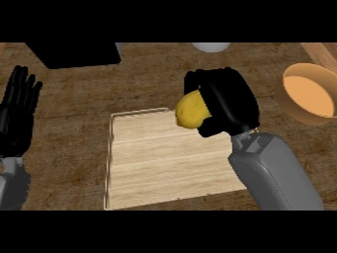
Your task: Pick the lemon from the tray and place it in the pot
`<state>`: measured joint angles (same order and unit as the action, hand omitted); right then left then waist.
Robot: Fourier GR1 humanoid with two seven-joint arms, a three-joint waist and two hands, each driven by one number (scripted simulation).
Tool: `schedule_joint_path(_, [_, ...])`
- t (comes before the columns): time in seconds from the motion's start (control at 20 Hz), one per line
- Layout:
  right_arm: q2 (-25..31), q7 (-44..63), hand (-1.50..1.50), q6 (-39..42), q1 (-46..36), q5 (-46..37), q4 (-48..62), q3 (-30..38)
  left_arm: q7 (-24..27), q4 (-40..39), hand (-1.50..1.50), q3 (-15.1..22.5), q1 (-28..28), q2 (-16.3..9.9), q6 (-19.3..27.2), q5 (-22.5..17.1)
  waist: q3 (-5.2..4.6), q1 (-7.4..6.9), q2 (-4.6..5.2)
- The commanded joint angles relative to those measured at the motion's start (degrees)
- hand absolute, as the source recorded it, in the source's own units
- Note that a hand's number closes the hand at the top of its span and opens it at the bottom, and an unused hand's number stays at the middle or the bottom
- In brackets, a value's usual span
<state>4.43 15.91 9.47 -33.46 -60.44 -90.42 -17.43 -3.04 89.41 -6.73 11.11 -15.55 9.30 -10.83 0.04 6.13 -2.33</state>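
Note:
A yellow lemon is held in my right hand, whose black fingers curl round its right side and top. The hand and lemon hover over the far right corner of the light wooden tray in the middle of the counter. The pot, tan outside and orange inside, stands to the right of the hand, apart from it and upright. My left hand rests open at the left edge, fingers straight and pointing up.
A black box-like object sits at the far left of the counter. A pale round thing shows at the top edge. The brown counter lies between the tray and my left hand.

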Motion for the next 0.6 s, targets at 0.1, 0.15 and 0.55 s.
schedule_joint_path(0.1, [2.74, 13.56, 1.50, -0.67, 5.38, -5.54, -21.81, 5.63, 0.34, -0.22, 0.00, -0.28, -0.04, -0.51, -1.47, -0.71, -0.08, -1.22, 0.82])
schedule_joint_path(0.15, [6.07, 12.47, 1.50, 0.71, 5.83, -4.64, -24.03, 9.04, -1.24, 0.08, 0.00, 0.03, 3.17, -0.33, -0.46, -0.49, -0.02, -1.88, 1.32])
schedule_joint_path(0.55, [16.37, 9.90, 1.50, 10.57, 13.61, 7.72, -35.27, 29.83, 1.23, -1.89, 0.00, 1.71, 3.65, 1.25, -1.79, 0.86, -0.01, -4.84, 2.21])
